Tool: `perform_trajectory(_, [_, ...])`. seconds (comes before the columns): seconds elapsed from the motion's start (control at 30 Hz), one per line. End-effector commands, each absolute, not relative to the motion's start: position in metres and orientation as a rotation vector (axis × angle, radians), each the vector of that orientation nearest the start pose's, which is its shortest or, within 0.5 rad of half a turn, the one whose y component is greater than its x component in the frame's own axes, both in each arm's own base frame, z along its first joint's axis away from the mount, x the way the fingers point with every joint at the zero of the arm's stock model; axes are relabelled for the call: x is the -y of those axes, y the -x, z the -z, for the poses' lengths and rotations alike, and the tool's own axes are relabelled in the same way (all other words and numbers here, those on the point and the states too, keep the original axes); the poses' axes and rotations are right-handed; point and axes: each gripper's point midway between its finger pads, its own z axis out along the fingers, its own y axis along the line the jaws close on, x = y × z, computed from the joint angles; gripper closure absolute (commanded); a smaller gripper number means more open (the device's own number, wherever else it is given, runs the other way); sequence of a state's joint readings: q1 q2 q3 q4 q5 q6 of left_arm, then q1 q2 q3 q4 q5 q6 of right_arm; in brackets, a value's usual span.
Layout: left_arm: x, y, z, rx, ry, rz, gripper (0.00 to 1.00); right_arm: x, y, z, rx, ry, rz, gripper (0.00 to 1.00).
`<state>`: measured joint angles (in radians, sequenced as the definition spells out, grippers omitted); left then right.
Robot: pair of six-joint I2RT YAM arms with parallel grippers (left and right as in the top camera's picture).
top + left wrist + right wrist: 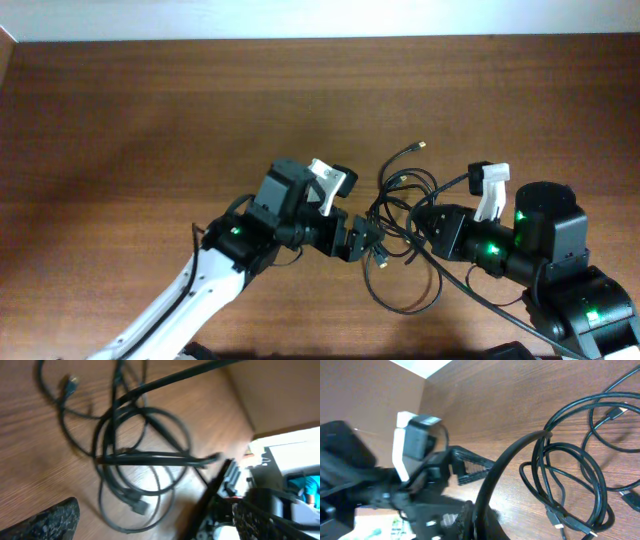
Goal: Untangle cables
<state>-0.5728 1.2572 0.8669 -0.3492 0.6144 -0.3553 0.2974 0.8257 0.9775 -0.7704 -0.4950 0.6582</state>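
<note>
The cables (400,235) hang as one tangle of thin black loops above the wooden table (150,120), between my two grippers. One loose end with a silvery plug (420,146) points to the far side. My left gripper (367,243) stands wide open at the tangle's left edge. In the left wrist view the loops (142,460) lie ahead of its spread fingers (55,520), and nothing is between them. My right gripper (487,527) is shut on one black cable strand (512,455) that arches from its jaws to the bundle (570,480).
The right arm (540,250) fills the near right corner and the left arm (230,260) comes in from the near left. The left arm's wrist (415,450) shows close by in the right wrist view. Bare wood stretches across the far and left sides.
</note>
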Motion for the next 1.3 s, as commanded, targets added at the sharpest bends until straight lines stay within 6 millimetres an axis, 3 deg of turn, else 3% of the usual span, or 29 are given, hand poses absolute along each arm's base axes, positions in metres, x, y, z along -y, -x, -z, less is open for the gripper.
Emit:
perform_trajectory(0.0, [0.268, -0.237, -0.208, -2.257, -0.617, 1.147, 0.01, -0.158, -0.22, -0.288, -2.266, -0.047, -1.077, 0.96])
perform_trajectory(0.63, [0.263, -0.246, -0.204, -2.271, -0.566, 1.082, 0.01, -0.196, -0.201, -0.349, -2.019, 0.292, -1.394, 0.96])
perform_trajectory(0.9, [0.26, -0.255, -0.184, -2.338, -0.528, 1.014, 0.01, -0.197, -0.202, -0.357, -1.977, 0.32, -1.398, 0.96])
perform_trajectory(1.1, [0.256, -0.252, -0.156, -2.455, -0.51, 0.981, 0.01, -0.198, -0.205, -0.372, -1.904, 0.335, -1.403, 0.96])
perform_trajectory(1.27, [0.255, -0.253, -0.146, -2.49, -0.501, 0.962, 0.01, -0.198, -0.207, -0.38, -1.87, 0.328, -1.413, 0.96])
